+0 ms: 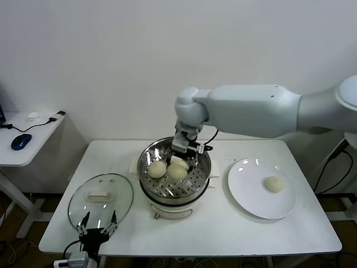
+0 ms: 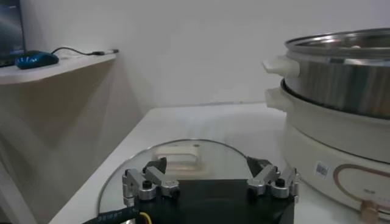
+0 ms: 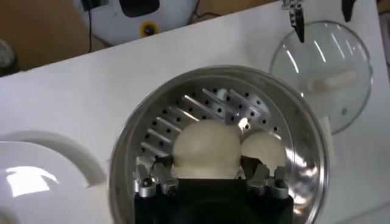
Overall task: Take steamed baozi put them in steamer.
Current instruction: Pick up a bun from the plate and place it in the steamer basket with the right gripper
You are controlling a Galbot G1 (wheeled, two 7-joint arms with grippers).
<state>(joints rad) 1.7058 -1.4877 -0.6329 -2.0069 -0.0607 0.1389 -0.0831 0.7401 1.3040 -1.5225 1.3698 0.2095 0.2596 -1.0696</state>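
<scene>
Your right gripper point(image 1: 184, 158) is clamped on a steamed baozi point(image 3: 206, 148) inside the steamer point(image 1: 149, 177), lowering it beside two others; one waits on the plate point(image 1: 245, 195) at 3 o'clock.

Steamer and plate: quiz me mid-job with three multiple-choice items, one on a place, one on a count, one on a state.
1. Where does the glass lid lie?
A. On the steamer
B. Flat on the table, on the robot's left of the steamer
C. On the plate

2. How many baozi are on the white plate?
A. One
B. Three
C. None

3. What is the right gripper doing?
A. Parked off the table
B. Hovering over the plate
C. Closed on a baozi inside the steamer

Answers:
1 B: the lid rests on the table beside the steamer, near the idle, open left gripper.
2 A: a lone baozi sits there.
3 C: its fingers flank the held baozi over the perforated tray.
</scene>
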